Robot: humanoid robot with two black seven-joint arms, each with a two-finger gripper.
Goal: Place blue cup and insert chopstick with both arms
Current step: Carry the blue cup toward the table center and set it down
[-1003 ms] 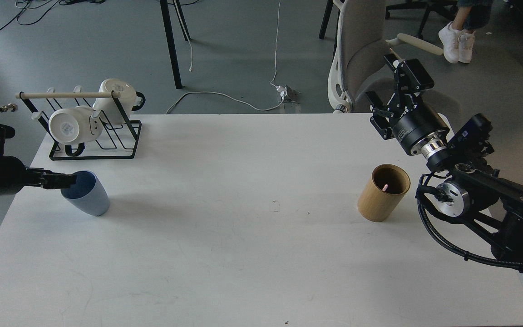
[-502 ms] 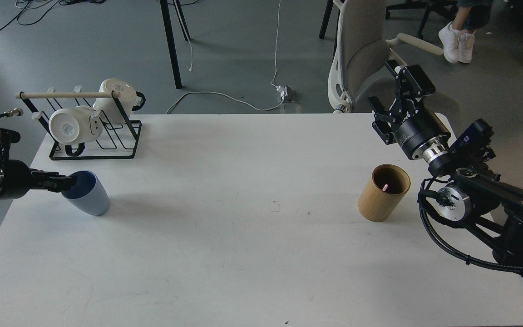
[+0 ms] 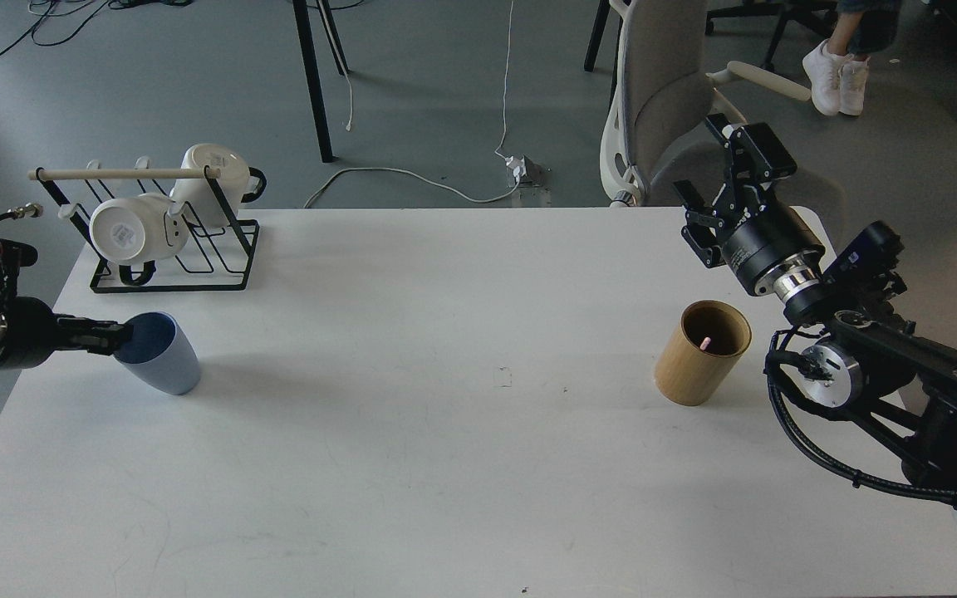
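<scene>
The blue cup (image 3: pixel 159 355) stands on the white table (image 3: pixel 445 432) near its left edge, in front of the rack. My left gripper (image 3: pixel 117 335) comes in slanting down from the left, its dark tip at the cup's left rim; its fingers cannot be told apart. Only the pink tip of one chopstick (image 3: pixel 704 340) shows, inside the tan bamboo cylinder (image 3: pixel 699 355) on the right of the table. My right gripper (image 3: pixel 723 178) is open and empty, raised above the table's far right corner, behind and above the cylinder.
A black wire rack (image 3: pixel 171 249) holding two white mugs (image 3: pixel 125 232) and a long pale wooden rod stands at the back left. A grey office chair (image 3: pixel 661 100) is close behind my right gripper. Cables lie on the floor beyond the table.
My left gripper has lowered slightly and closed its fingers at the cup's left rim. My right gripper has lowered slightly. The cup and cylinder stay put.
</scene>
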